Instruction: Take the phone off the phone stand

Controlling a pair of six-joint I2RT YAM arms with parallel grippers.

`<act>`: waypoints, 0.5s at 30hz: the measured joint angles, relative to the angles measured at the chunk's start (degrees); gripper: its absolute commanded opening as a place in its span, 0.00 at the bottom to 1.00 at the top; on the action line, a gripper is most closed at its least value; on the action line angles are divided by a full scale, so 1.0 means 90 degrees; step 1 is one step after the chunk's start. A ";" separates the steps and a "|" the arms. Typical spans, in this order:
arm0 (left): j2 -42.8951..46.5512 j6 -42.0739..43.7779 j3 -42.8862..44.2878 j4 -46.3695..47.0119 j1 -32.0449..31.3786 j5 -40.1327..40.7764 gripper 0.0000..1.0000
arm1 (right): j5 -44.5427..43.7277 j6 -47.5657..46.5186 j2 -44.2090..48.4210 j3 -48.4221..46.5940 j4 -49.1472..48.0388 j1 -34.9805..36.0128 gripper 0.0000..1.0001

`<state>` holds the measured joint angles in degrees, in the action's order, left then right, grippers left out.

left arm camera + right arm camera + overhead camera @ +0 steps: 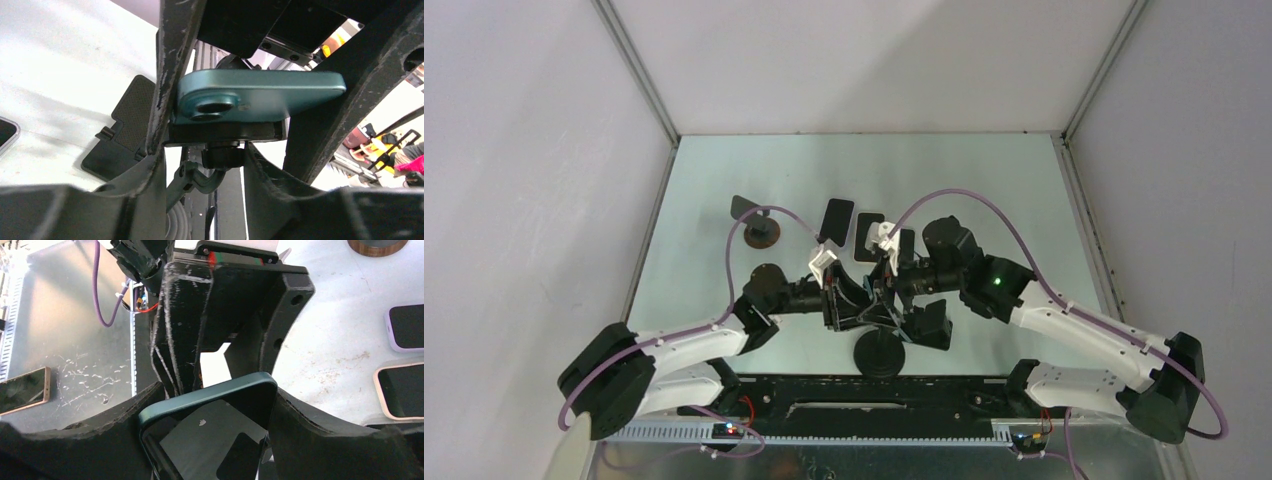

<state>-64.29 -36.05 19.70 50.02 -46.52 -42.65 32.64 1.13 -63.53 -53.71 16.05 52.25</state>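
Observation:
A teal phone [270, 92] sits in the black cradle [225, 132] of a phone stand, above its ball joint [222, 156]. The stand's round black base [879, 355] stands at the near middle of the table. My right gripper [215, 392] is shut on the phone [210, 440], one finger on each long edge. My left gripper [205, 150] is open, its fingers either side of the stand's neck just under the cradle. In the top view both grippers, left [852, 305] and right [889, 298], meet over the stand and hide most of the phone.
Two dark phones [835, 220] [869, 232] lie behind the grippers. A second stand with a wooden base [761, 232] is at the back left. A folded black stand [929, 325] lies right of the base. A gold phone [22, 390] rests on the metal plate.

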 measured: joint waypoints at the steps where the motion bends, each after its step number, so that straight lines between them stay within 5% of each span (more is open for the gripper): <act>1: -0.0002 -0.0046 0.0005 0.0000 0.0002 0.0024 0.08 | 0.0000 0.0005 0.0002 0.0000 -0.0002 -0.0005 0.23; 4: -0.0024 -0.0061 0.0005 0.0005 0.0002 0.0056 0.00 | 0.0002 0.0046 0.0015 0.0000 0.0007 -0.0063 0.39; 6: -0.0024 -0.0058 0.0005 0.0002 0.0002 0.0075 0.00 | 0.0046 0.0073 0.0024 0.0000 0.0015 -0.0112 0.61; 7: -0.0024 -0.0051 0.0022 -0.0027 0.0002 0.0080 0.00 | 0.0073 0.0095 0.0024 0.0000 0.0017 -0.0148 0.79; 9: -0.0024 -0.0027 0.0085 -0.0138 -0.0002 0.0095 0.00 | 0.0257 0.0172 0.0036 0.0000 0.0061 -0.0296 0.97; 15: 0.0049 0.0369 0.0287 -0.0627 -0.0087 0.0061 0.00 | 0.1132 0.0391 0.0090 -0.0002 0.0316 -0.0894 0.99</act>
<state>-63.86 -32.73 22.28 44.38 -47.31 -42.11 42.83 4.64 -62.72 -53.74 18.90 44.21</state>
